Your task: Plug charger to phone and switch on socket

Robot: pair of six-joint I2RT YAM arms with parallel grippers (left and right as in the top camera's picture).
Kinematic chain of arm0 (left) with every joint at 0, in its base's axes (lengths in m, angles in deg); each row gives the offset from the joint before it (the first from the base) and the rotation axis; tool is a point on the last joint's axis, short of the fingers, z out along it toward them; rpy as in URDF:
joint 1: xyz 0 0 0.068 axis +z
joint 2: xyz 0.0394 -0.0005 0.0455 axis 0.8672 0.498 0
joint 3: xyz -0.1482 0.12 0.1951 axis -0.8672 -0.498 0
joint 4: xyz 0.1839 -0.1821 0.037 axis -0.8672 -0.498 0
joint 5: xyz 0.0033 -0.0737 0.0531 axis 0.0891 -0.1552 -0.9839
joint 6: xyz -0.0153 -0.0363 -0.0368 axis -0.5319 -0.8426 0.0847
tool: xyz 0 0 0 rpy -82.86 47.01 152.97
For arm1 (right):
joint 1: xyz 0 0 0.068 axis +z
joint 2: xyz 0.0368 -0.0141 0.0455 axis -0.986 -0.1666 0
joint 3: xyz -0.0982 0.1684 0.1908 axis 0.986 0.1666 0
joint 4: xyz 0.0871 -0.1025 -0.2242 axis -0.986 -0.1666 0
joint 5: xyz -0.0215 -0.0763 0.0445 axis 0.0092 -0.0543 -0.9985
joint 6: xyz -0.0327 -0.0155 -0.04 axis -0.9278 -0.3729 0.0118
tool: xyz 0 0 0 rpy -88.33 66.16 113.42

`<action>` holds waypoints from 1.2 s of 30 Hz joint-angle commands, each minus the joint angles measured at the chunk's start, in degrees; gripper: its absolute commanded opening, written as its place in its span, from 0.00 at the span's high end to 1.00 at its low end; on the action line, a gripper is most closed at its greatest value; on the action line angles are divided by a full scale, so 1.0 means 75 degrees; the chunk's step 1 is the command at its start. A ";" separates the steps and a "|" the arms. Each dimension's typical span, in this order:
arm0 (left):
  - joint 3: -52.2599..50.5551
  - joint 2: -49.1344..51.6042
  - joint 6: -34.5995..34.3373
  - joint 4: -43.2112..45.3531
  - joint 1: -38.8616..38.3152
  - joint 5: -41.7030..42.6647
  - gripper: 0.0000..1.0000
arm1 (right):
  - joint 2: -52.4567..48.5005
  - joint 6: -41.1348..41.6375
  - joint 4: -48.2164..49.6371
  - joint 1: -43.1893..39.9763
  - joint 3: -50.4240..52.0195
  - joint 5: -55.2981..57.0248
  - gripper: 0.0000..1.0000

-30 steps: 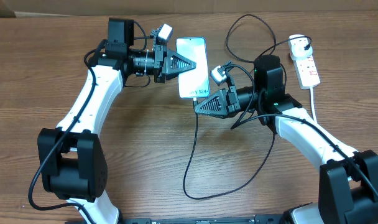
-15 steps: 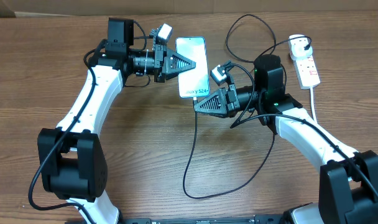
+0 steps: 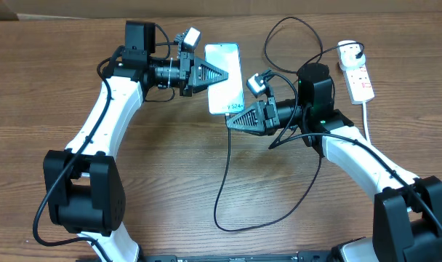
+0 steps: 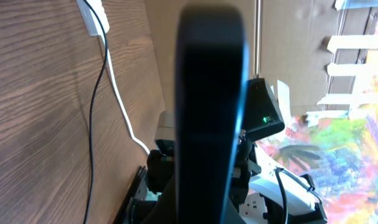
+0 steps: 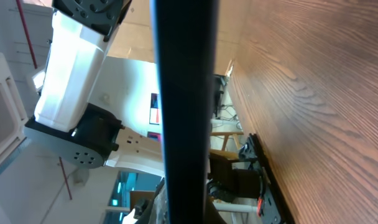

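The phone (image 3: 224, 58) is held off the table with its light-blue screen up. My left gripper (image 3: 222, 75) is shut on its left edge. It fills the left wrist view edge-on as a dark slab (image 4: 211, 93), and the right wrist view too (image 5: 184, 93). My right gripper (image 3: 232, 121) is shut at the phone's bottom edge, where the black charger cable (image 3: 222, 189) comes out; the connector tip is hidden. The cable loops over the table to a white plug (image 3: 350, 52) in the socket strip (image 3: 361, 84) at the far right.
The strip's thick white cord (image 3: 367, 120) runs toward the front behind my right arm. The black cable makes a wide loop on the wood between the two arm bases. Cardboard lies along the table's far edge (image 3: 206, 7).
My right gripper has barely moved at the phone's bottom edge, and glare now hides part of the screen's text. The left gripper and phone have barely moved.
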 commanded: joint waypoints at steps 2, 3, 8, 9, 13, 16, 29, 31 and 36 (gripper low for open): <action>0.0064 -0.0035 -0.0023 -0.0047 -0.0111 0.0877 0.96 | 0.0134 -0.0300 0.0073 -0.0032 -0.0117 0.0708 0.96; 0.0064 -0.0035 -0.0023 -0.0047 -0.0111 0.0924 0.96 | 0.0134 -0.0443 0.0041 -0.0026 -0.0117 0.0705 0.96; 0.0064 -0.0035 -0.0038 -0.0047 -0.0111 0.0982 0.96 | 0.0105 -0.0498 -0.0026 -0.0026 -0.0117 0.0714 0.96; 0.0064 -0.0035 -0.0050 -0.0047 -0.0111 0.0985 0.96 | 0.0105 -0.0522 -0.0026 -0.0026 -0.0117 0.0734 0.96; 0.0064 -0.0035 -0.0067 -0.0050 -0.0111 0.1081 0.96 | 0.0105 -0.0758 -0.0029 -0.0026 -0.0117 0.0793 0.96; 0.0064 -0.0035 -0.0085 -0.0050 -0.0111 0.1151 0.96 | 0.0105 -0.0784 -0.0029 -0.0026 -0.0117 0.0831 0.96; 0.0064 -0.0035 -0.0105 -0.0050 -0.0111 0.1215 0.96 | 0.0102 -0.0711 -0.0023 -0.0026 -0.0117 0.1137 0.96; 0.0064 -0.0035 -0.0102 -0.0050 -0.0111 0.1271 0.96 | 0.0102 -0.0708 -0.0023 -0.0026 -0.0117 0.1148 0.96; 0.0064 -0.0035 -0.0073 -0.0050 -0.0119 0.1271 0.96 | 0.0102 -0.0659 0.0064 -0.0029 -0.0117 0.1198 0.96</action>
